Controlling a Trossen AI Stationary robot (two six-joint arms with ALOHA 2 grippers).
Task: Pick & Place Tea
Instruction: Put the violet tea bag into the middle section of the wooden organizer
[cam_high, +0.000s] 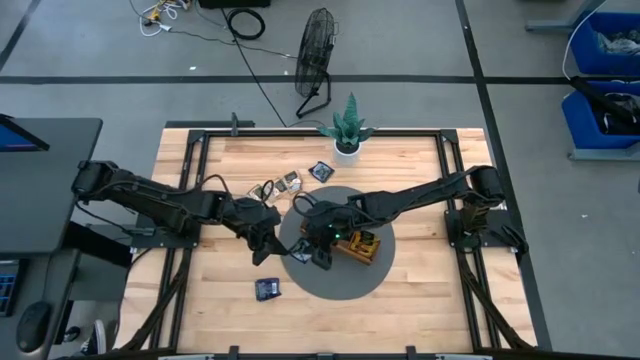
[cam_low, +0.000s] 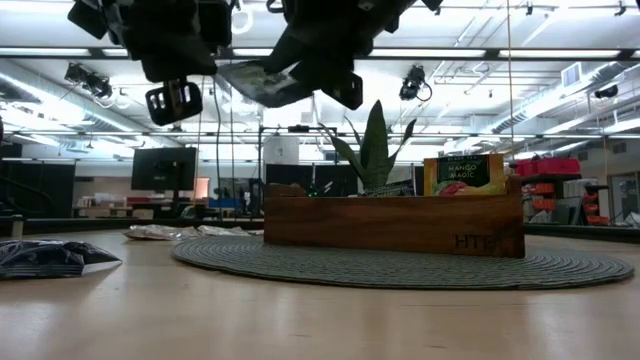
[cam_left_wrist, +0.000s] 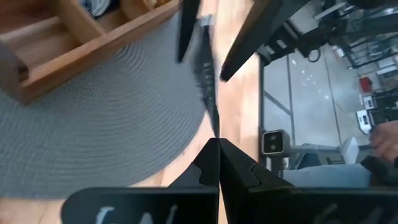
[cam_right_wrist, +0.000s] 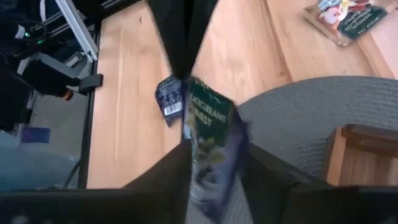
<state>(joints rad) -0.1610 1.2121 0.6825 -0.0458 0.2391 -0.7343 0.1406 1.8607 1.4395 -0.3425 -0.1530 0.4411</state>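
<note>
A dark navy sachet (cam_right_wrist: 210, 127) with a green label hangs in the air between both grippers, above the left rim of the round grey mat (cam_high: 340, 285). It also shows in the low view (cam_low: 265, 85) and, edge-on, in the left wrist view (cam_left_wrist: 205, 68). My left gripper (cam_left_wrist: 216, 144), coming from the table's left (cam_high: 270, 238), is shut on one end of it. My right gripper (cam_right_wrist: 214, 180), coming from the right (cam_high: 316, 245), is open, with a finger on either side of the sachet's other end. My left gripper pinches the sachet's end edge (cam_left_wrist: 214, 127) between its two fingers, roughly level, from the table's left. The sachet is lifted clear of the table and mat and reaches away from the fingertips toward the right gripper. My right gripper's parted fingers (cam_right_wrist: 261, 177) flank the opposite end; whether they touch it, I cannot tell.
The wooden tray (cam_high: 362, 247) rests on the mat just right of the grippers, with a yellow-green sachet (cam_low: 463, 173) standing in it. One dark sachet (cam_high: 267, 289) lies on the table near the mat's left side. Several sachets (cam_high: 285, 183) lie farther back, near a potted plant (cam_high: 347, 130).
</note>
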